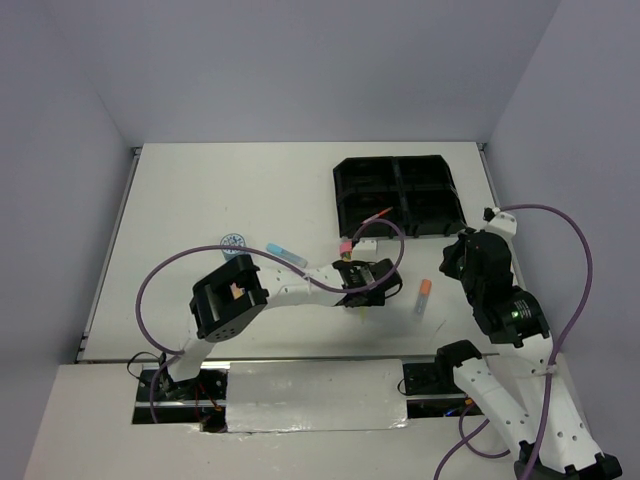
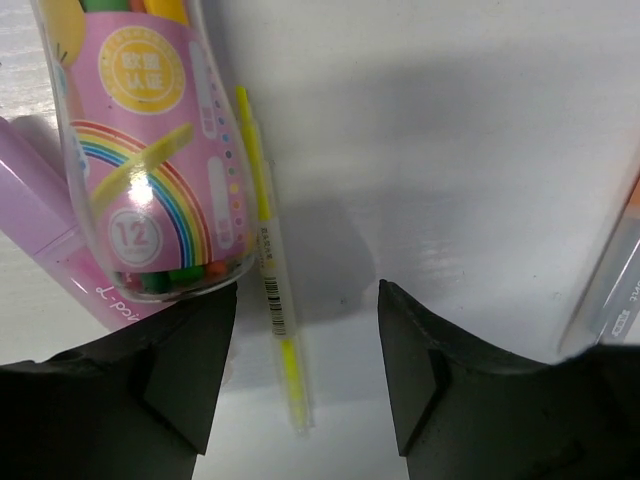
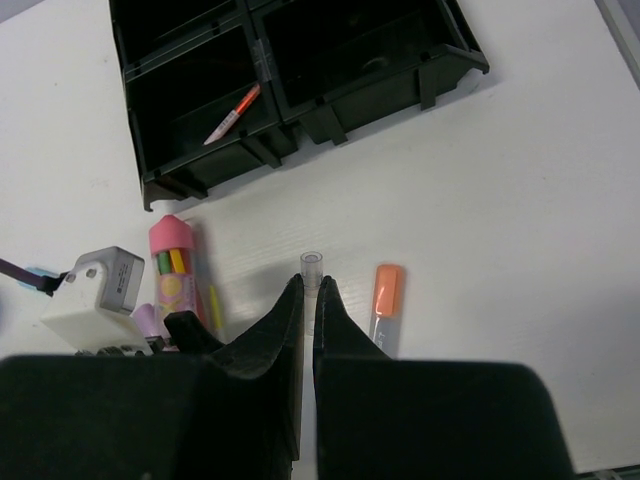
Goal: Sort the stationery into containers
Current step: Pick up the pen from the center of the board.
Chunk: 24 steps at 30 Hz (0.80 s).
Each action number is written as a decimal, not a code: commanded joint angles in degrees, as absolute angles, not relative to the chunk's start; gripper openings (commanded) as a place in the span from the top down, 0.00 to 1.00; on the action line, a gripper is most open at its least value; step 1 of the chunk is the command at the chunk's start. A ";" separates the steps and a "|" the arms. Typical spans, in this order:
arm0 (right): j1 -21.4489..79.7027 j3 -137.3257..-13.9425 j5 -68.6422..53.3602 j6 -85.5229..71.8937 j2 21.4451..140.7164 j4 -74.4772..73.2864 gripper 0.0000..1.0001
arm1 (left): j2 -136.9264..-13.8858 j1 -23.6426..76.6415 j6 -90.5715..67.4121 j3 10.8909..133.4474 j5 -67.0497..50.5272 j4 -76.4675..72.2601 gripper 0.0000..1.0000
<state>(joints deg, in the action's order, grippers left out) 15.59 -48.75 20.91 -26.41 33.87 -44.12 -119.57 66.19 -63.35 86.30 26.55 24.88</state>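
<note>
The black four-compartment tray (image 1: 400, 195) stands at the far right and holds a thin orange pen (image 1: 380, 214), which also shows in the right wrist view (image 3: 232, 113). My left gripper (image 1: 360, 290) is open low over the table. In its wrist view the jaws (image 2: 307, 300) straddle a thin yellow pen (image 2: 265, 260), beside a pink-capped tube (image 2: 150, 150) and a purple marker (image 2: 40, 220). My right gripper (image 1: 460, 262) is raised and is shut (image 3: 310, 285) on a thin clear pen (image 3: 312, 262). An orange marker (image 1: 424, 295) lies below it.
A blue-white tape roll (image 1: 233, 241) and a blue marker (image 1: 285, 254) lie left of the left gripper. The left arm's purple cable arcs over the table near the tray's front. The pink-capped tube (image 3: 172, 260) lies just in front of the tray (image 3: 150, 190).
</note>
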 commanded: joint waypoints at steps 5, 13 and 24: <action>15.47 -48.95 20.21 -25.14 33.93 -41.92 1.00 | -122.43 66.45 -65.57 89.73 27.51 28.12 0.37; 15.56 -49.04 20.39 -25.31 33.14 -42.19 1.00 | -124.45 67.76 -68.11 91.49 29.18 33.65 0.42; 15.47 -50.36 20.57 -25.49 30.94 -43.50 1.00 | -128.14 70.49 -69.61 90.88 28.83 36.56 0.54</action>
